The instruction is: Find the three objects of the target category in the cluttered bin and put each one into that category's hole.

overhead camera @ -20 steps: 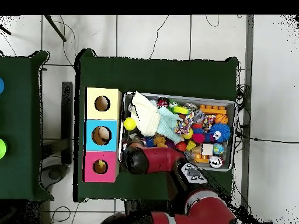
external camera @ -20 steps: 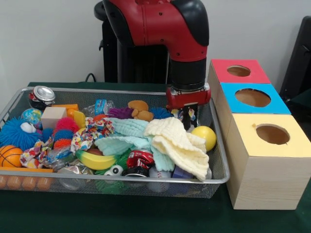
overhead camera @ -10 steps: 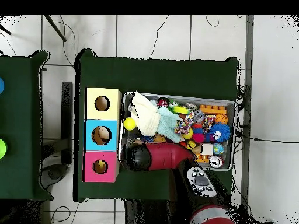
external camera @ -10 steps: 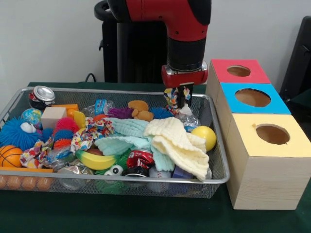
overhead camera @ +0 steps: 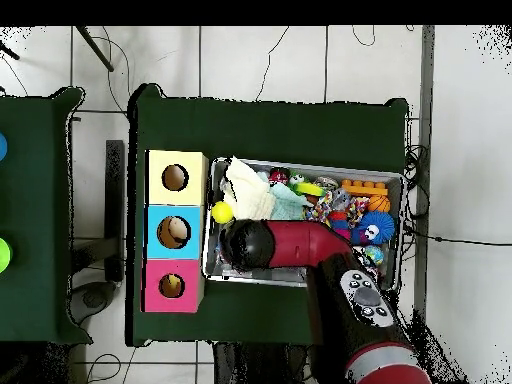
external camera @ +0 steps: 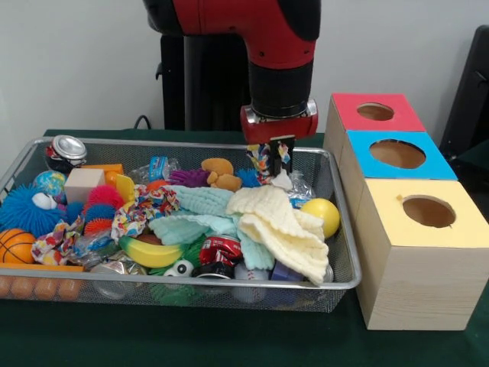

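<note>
Above bin, upper centre of front view | my gripper clenched on patterned cloth piece, hanging | soft, light, limp; hold bunched middle, may slip.

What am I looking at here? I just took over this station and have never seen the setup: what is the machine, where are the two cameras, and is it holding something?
The machine is a red and black robot arm with a hand at its end. One picture is taken from across the table, facing the robot; the other looks straight down from above. On the green table stands a wire mesh bin full of toys, cloths, balls and cans, such as a cream knitted cloth and a yellow ball. Beside it is a row of three boxes, each with a round hole on top: pink, blue and yellow. The hand is shut on a small multicoloured patterned cloth, lifted just above the clutter.
</note>
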`<state>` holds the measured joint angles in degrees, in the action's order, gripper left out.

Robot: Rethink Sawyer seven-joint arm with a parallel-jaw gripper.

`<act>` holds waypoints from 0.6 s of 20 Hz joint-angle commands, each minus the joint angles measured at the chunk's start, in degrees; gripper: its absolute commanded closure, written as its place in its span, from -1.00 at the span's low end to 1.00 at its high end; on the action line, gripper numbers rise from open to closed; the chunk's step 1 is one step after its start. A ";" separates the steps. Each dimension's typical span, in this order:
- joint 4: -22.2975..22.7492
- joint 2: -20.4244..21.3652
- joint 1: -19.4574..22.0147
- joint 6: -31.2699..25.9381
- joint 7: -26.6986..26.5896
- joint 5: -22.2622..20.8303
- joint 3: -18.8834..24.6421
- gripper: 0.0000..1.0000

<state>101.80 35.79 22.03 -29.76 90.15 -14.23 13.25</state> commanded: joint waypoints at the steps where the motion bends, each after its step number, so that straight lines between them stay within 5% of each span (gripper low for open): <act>1: -12.95 -4.89 2.06 -9.18 -9.06 -2.05 7.90 1.00; 12: -21.66 -8.18 3.60 -16.16 -13.49 -4.72 10.78 1.00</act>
<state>88.78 30.64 23.72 -39.12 90.15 -15.38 18.53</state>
